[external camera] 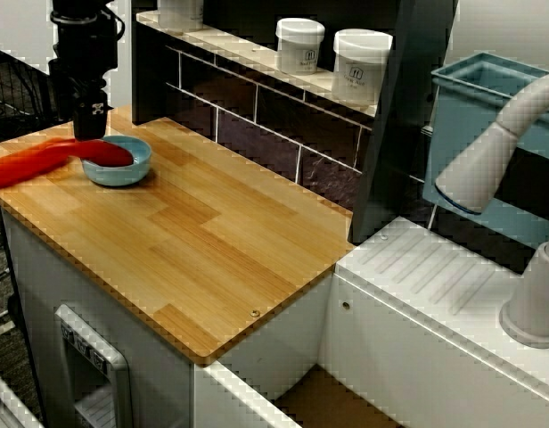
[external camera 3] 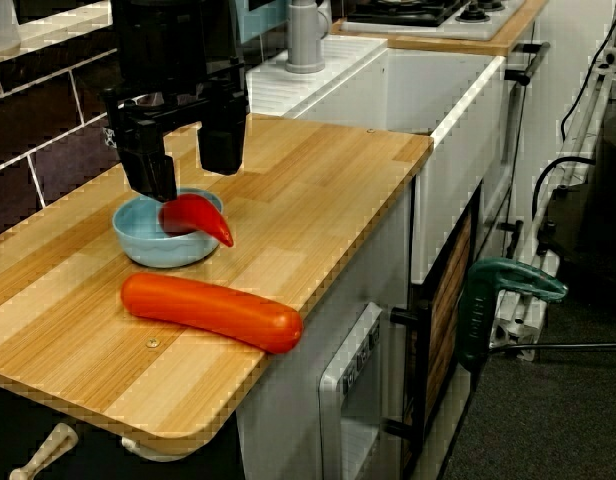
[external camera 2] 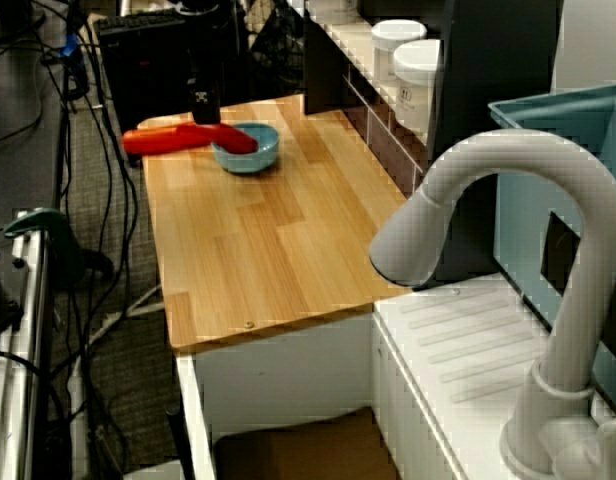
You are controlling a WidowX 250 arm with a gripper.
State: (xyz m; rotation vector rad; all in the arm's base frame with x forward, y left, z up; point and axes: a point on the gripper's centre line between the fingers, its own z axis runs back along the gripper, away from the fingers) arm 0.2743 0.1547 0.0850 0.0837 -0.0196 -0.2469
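While the black pincer [external camera 3: 191,180] hangs just over the blue bowl [external camera 3: 158,248], its two fingers [external camera 3: 151,170] stand spread wide with nothing between them. From the counter's end, one fingertip sits right above the thick end of the red pepper [external camera 3: 200,217]; touching or not, cannot tell.

The red pepper lies in the blue bowl, thick end inside, pointed tip poking out over the rim toward the counter's front edge. The bowl stands on the wooden counter [external camera 3: 318,190], at the end away from the sink and near the dark tiled back wall [external camera 3: 48,110].

Just beside the bowl, on the front-edge side, a long orange-red sausage-shaped thing [external camera 3: 213,310] lies flat on the wood. It is apart from the bowl in this view, and one end reaches the counter's front edge. In the view with the jars, pepper and long thing overlap into one red streak under the pincer, so the gap can't be checked there.

Farther out:
- Two white lidded jars [external camera: 299,45] stand side by side on the shelf above the tiles.
- A white sink unit with a ridged drainboard [external camera: 417,267] butts against the counter's other end.
- A white faucet [external camera: 488,160] curves over the sink unit.
- A teal bin [external camera: 479,85] stands behind the faucet.
- A green clamp [external camera 3: 503,285] hangs on a stand beside the cabinet front.
- In the view past the faucet, cables [external camera 2: 98,200] trail over the floor next to the counter.
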